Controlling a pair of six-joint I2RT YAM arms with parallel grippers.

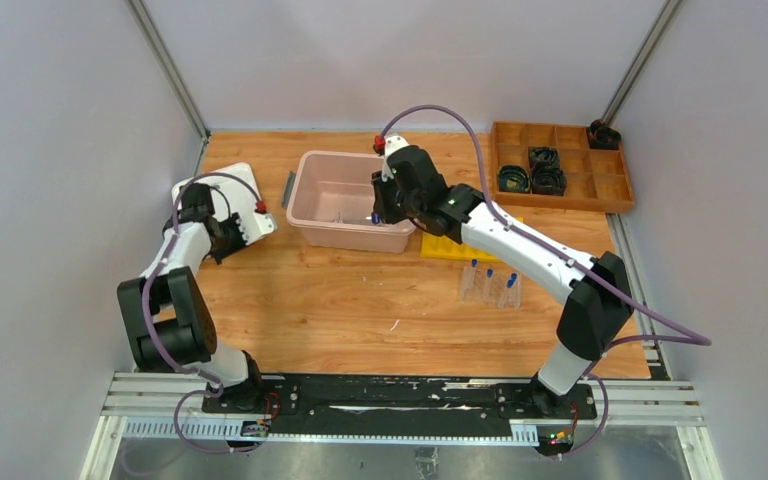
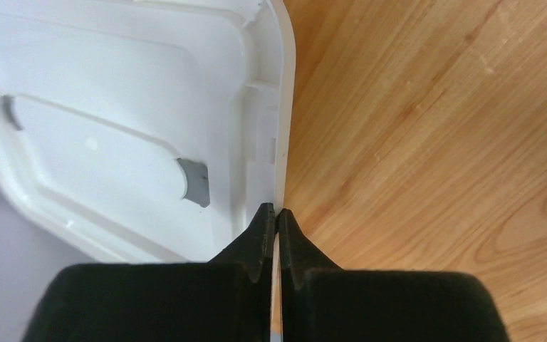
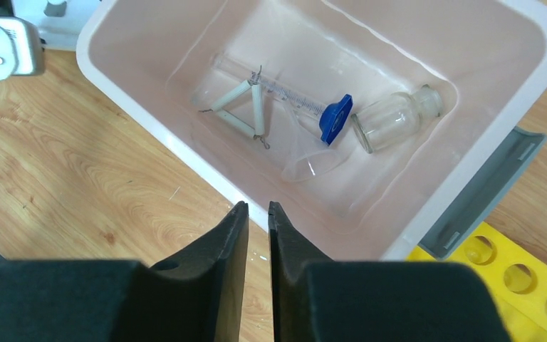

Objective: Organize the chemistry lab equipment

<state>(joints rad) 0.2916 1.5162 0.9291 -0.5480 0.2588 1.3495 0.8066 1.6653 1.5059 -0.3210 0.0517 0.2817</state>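
My left gripper [image 2: 275,208] is shut on the right edge of a white lid [image 2: 114,107], which lies at the table's left [image 1: 230,185]. The pink bin [image 1: 345,158] stands mid-table. Inside it [image 3: 484,50] lie a small glass bottle [image 3: 395,120], a graduated tube with a blue cap [image 3: 336,117], a clear funnel [image 3: 310,160] and a wire triangle [image 3: 242,107]. My right gripper [image 3: 256,206] is held up high, its jaws slightly open and empty, at the bin's front right corner [image 1: 378,215]. A clear rack with blue-capped tubes [image 1: 490,285] stands right of centre.
A yellow tube rack [image 1: 450,247] lies just right of the bin, under my right arm; its holes show in the right wrist view [image 3: 520,285]. A grey strip [image 3: 484,185] lies between the two. A wooden compartment tray [image 1: 605,185] with black rings [image 1: 530,170] sits at the back right.
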